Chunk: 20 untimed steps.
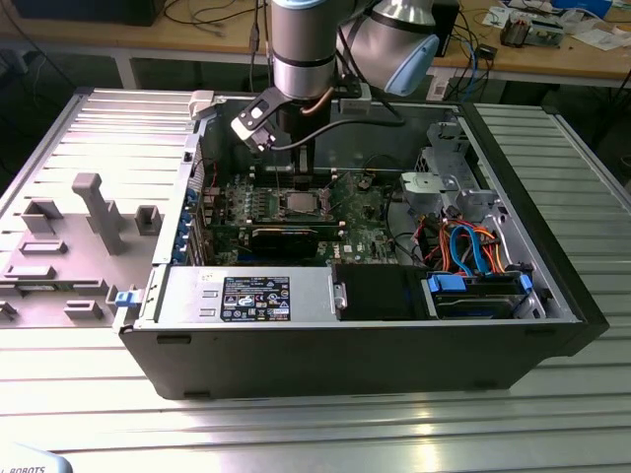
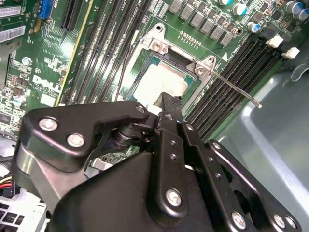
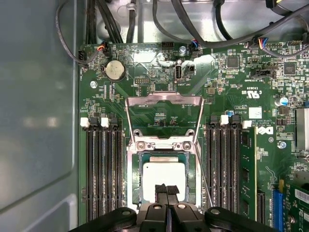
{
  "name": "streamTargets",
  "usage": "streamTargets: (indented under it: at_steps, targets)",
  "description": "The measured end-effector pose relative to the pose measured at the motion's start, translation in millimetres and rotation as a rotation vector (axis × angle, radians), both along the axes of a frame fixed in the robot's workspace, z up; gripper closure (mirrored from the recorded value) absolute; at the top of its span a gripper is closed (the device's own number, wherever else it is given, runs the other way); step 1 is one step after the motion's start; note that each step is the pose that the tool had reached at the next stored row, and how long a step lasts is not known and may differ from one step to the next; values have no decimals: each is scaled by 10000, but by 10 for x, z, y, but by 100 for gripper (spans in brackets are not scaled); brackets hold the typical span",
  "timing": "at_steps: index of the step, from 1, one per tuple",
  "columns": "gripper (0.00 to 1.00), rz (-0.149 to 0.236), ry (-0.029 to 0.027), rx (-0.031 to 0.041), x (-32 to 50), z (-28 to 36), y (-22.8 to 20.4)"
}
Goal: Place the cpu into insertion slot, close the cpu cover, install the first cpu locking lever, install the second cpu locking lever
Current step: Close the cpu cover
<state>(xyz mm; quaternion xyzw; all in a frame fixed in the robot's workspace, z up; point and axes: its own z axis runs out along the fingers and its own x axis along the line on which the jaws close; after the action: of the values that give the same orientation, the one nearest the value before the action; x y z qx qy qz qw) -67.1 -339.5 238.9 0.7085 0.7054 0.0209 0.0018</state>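
Note:
The cpu (image 3: 164, 171), a silvery square chip, lies flat in the insertion slot (image 3: 132, 175); it also appears in the second wrist view, the cpu (image 2: 159, 79) inside the slot's metal rim (image 2: 157, 46). The cpu cover (image 3: 164, 99) is swung open, standing up from its hinge beyond the slot, and the board shows through its window. Two thin locking levers stick out free beside the slot. My gripper (image 3: 166, 189) hovers just over the chip's near edge, fingers shut together with nothing between them. From outside, the gripper (image 1: 296, 168) hangs inside the computer case above the cpu (image 1: 301, 205).
Long black memory slots (image 3: 101, 169) flank the socket on both sides. A black graphics card (image 1: 286, 236) lies in front of it. Drive cage and orange-blue cables (image 1: 473, 251) fill the case on the exterior view's right. A grey fixture tray (image 1: 79, 227) sits outside on the left.

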Motion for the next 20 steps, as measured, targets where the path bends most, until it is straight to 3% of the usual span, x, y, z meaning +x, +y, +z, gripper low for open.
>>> streamTargets:
  at_steps: [2, 20]
  targets:
    - [89, 0, -1, -5, 0, 32, 0]
    - [89, -1, -1, -19, 24, 34, 1]
